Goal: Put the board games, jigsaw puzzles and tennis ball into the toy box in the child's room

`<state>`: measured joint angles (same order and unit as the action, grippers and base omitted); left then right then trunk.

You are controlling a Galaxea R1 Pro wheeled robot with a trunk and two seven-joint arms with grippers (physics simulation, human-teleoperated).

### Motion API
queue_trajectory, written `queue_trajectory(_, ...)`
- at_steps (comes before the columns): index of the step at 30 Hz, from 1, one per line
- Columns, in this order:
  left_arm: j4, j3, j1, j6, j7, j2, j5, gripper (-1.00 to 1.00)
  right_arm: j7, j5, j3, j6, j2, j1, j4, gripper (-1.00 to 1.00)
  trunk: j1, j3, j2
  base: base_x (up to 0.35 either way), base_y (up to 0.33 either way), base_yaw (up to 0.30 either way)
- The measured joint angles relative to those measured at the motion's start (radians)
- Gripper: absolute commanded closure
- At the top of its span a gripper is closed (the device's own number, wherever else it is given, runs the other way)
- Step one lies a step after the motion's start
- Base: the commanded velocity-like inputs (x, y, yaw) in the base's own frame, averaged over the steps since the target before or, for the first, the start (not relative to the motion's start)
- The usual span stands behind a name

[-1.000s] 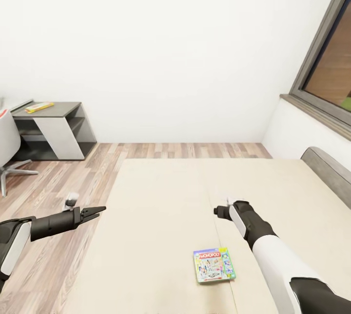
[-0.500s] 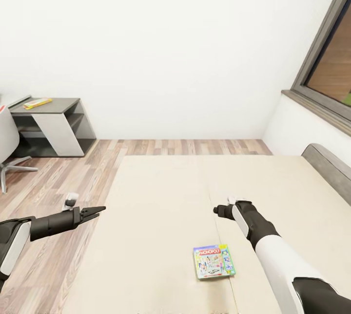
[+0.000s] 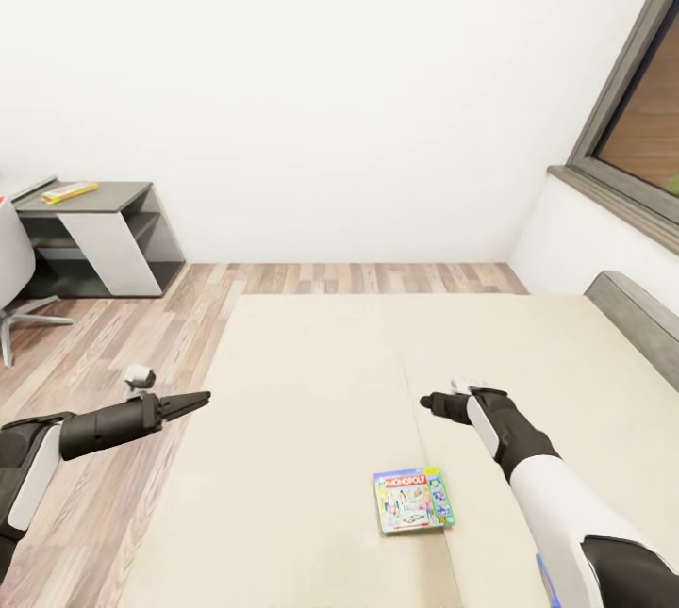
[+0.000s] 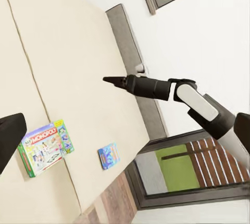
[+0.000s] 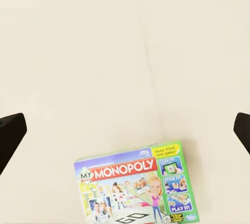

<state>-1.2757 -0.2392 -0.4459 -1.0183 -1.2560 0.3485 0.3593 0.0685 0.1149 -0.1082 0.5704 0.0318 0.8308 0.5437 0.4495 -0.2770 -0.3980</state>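
Note:
A white-green "Monopoly" board game [image 3: 412, 500] lies flat on the beige mattress of the bed [image 3: 311, 353], near its front. In the right wrist view the same box [image 5: 136, 190] sits below my open right gripper [image 5: 125, 130], whose fingertips [image 5: 10, 133] stand far apart. In the head view that right gripper [image 3: 434, 402] hovers above the mattress, up and a little right of the box. A small blue board game [image 4: 108, 156] lies on the bed nearer me, to the right of the Monopoly box. My left gripper [image 3: 193, 399] hangs open over the floor beside the bed's left edge, holding nothing.
The desk's dark grey lower wing [image 3: 104, 198] stands at the far left wall with a flat yellow thing [image 3: 68, 192] on it. A white swivel chair [image 3: 14, 278] stands beside it. A grey headboard [image 3: 632, 306] and a window [image 3: 641, 118] are at the right.
The whole view has shifted a little. My right gripper has edged slightly right and away over the mattress. The Monopoly box has not moved, but my left arm has moved slightly.

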Motion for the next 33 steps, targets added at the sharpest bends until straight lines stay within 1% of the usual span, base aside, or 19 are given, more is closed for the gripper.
queue_trajectory(5,0.000,0.000,0.000,0.004,-0.016,-0.001,-0.002,-1.00,0.030,0.000,-0.009,-0.001,0.009,0.000,-0.002,-1.00,0.000,-0.008,0.000,0.000,0.000,0.000)
queue_trajectory(14,0.001,0.000,0.000,0.004,-0.017,-0.002,-0.005,-1.00,0.035,0.001,-0.013,0.009,0.011,0.000,-0.005,-1.00,0.000,-0.023,0.000,0.000,0.000,0.000)
queue_trajectory(18,0.001,-0.001,0.000,0.004,-0.017,-0.002,-0.006,-1.00,0.034,0.001,-0.013,0.021,0.009,0.000,-0.004,-1.00,0.000,-0.030,0.000,0.000,0.000,0.000)
queue_trajectory(23,0.001,-0.002,0.000,0.004,-0.016,-0.002,-0.006,-1.00,0.035,0.001,-0.013,0.055,0.008,0.000,-0.004,-1.00,0.000,-0.038,0.000,0.000,0.000,0.000)
queue_trajectory(33,0.001,-0.002,0.000,0.005,-0.014,-0.002,-0.007,-1.00,0.035,0.001,-0.013,0.067,0.001,0.000,-0.003,-1.00,0.000,-0.055,0.000,0.000,0.000,0.000)
